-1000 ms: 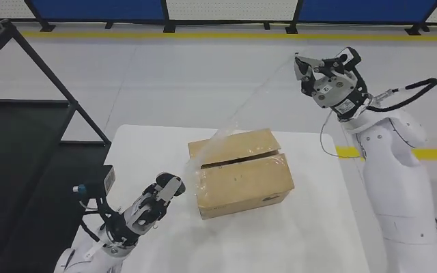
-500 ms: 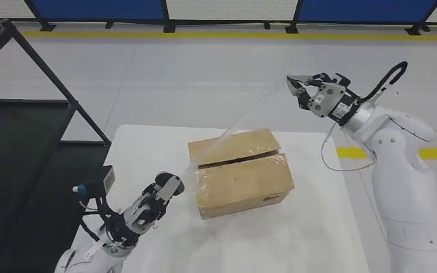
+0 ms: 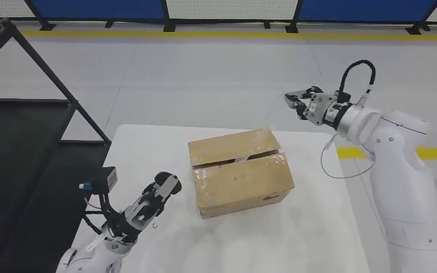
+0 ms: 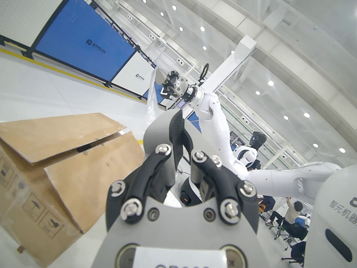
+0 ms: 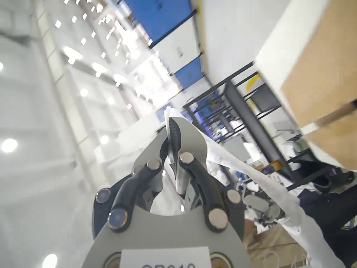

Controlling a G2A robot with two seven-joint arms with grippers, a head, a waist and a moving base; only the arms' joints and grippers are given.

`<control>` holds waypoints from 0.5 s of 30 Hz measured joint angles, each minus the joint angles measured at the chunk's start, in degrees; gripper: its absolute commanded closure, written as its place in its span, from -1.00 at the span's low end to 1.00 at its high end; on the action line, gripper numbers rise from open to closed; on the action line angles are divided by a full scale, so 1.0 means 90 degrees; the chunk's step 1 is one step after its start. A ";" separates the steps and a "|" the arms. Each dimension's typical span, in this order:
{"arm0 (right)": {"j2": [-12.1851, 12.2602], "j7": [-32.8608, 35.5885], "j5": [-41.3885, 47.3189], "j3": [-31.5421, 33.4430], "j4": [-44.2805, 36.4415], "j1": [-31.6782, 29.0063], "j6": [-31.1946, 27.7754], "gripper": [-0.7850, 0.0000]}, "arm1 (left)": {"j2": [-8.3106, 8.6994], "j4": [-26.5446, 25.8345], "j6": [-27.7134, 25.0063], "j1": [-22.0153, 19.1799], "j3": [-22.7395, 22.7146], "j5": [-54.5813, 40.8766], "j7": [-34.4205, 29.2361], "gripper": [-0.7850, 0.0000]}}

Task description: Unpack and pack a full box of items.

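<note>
Change: right gripper (image 3: 292,104) has come down from high behind the box to a spot off its far right corner. The strip of clear packing tape (image 5: 251,174) no longer runs taut from the lid. The left arm has hardly shifted.

Item 1: brown cardboard box (image 3: 239,174), mid white bench (image 3: 300,232). The lid seam is parted and the far flap is slightly raised. Glossy film clings to the near face.

Item 2: right gripper, clamped tight on the crumpled tape, which trails loose below it.

Item 3: left gripper (image 3: 167,183), just beside the box's near left corner, apart from it, fingers pressed together on nothing.

Step in hand, as judged: clearing the tape so the flaps can open.

Handling notes:
- Carry the strip well away from the box before letting go. Tape tends to cling to pads, so a shake or a wipe may be needed.
- Drop it off the bench side, not over the lid.
- Brace the box with the left gripper if any film drags.
- Lift the raised far flap first.
</note>
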 measured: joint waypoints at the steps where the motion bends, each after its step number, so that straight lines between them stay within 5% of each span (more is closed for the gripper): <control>1: -0.0025 -0.0492 0.0012 -0.0081 -0.0037 0.0020 0.0174 1.00 | 0.0008 0.0060 0.0033 -0.0049 0.0025 -0.0026 -0.0027 1.00; 11: -0.0037 -0.0810 0.0054 -0.0125 -0.0052 0.0013 0.0190 1.00 | 0.0056 0.0449 0.0131 -0.0336 0.0176 -0.0143 0.0019 1.00; 12: -0.0037 -0.0810 0.0054 -0.0125 -0.0052 0.0013 0.0190 1.00 | 0.0058 0.0466 0.0126 -0.0323 0.0182 -0.0153 0.0060 0.83; 13: -0.0037 -0.0794 0.0068 -0.0126 -0.0065 -0.0009 0.0170 1.00 | 0.0059 0.0486 0.0118 -0.0294 0.0190 -0.0177 0.0135 -1.00; 15: -0.0041 -0.0768 0.0165 -0.0088 -0.0134 -0.0096 0.0032 1.00 | 0.0057 0.0521 0.0133 -0.0231 0.0216 -0.0211 0.0278 -1.00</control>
